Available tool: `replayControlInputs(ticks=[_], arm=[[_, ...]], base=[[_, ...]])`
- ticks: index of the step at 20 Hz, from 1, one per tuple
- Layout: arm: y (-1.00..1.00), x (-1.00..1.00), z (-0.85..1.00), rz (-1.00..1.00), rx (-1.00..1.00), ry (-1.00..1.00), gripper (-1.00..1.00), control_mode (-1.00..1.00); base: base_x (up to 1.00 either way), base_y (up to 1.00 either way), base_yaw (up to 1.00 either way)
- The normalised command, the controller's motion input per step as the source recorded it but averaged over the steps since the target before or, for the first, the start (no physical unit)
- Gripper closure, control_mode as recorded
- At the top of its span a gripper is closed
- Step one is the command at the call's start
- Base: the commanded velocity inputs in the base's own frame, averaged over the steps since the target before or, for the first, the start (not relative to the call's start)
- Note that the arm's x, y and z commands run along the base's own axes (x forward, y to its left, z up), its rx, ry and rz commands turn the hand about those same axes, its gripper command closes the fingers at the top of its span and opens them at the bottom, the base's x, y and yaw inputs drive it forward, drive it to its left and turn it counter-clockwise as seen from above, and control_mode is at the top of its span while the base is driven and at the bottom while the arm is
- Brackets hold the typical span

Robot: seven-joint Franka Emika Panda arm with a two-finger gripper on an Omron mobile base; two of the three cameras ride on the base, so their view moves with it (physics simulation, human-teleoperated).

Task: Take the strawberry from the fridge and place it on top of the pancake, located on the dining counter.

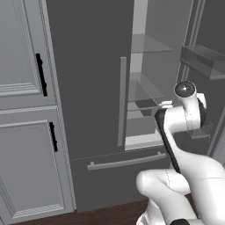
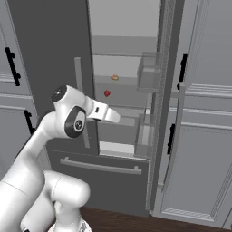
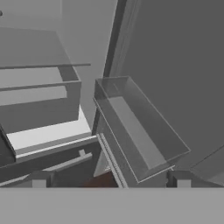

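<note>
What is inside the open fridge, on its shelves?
In the fridge, the strawberry lies on a glass shelf, with a small tan-orange item further back on the same shelf. The closed left door hides the left part.

Rendered kitchen, tall dark grey fridge [image 2: 54, 41] with one door open, light grey panelled cabinets [image 1: 26, 110], dark wood floor [image 2: 122, 222]

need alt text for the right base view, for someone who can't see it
A dark grey fridge stands with its right door open, showing a small red strawberry on a glass shelf and a tan-orange item further back on the same shelf. A white robot arm reaches toward the opening; light grey cabinets flank the fridge.
</note>
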Motion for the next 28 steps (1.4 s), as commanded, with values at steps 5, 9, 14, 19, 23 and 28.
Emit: replayControlInputs(ticks=[5, 9, 14, 19, 23, 28], arm=[[0.88, 0.13, 0.02, 0.15, 0.27, -0.03, -1.0, -1.0], [0.71, 0.16, 0.49, 0.12, 0.08, 0.0, -1.0, -1.0], [0.68, 0.24, 0.36, 0.2, 0.0, 0.01, -1.0, -1.0], [0.63, 0.28, -0.01, 0.2, 0.0, -0.02, -1.0, -1.0], [0.3, 0.46, -0.09, 0.06, 0.0, -0.06, -1.0, -1.0], [0.15, 0.46, -0.05, -0.01, 0.0, 0.0, -1.0, -1.0]], base=[[0.0, 0.0, 0.0], [0.0, 0.0, 0.0], [0.0, 0.0, 0.0], [0.0, 0.0, 0.0], [0.0, 0.0, 0.0], [0.0, 0.0, 0.0]])
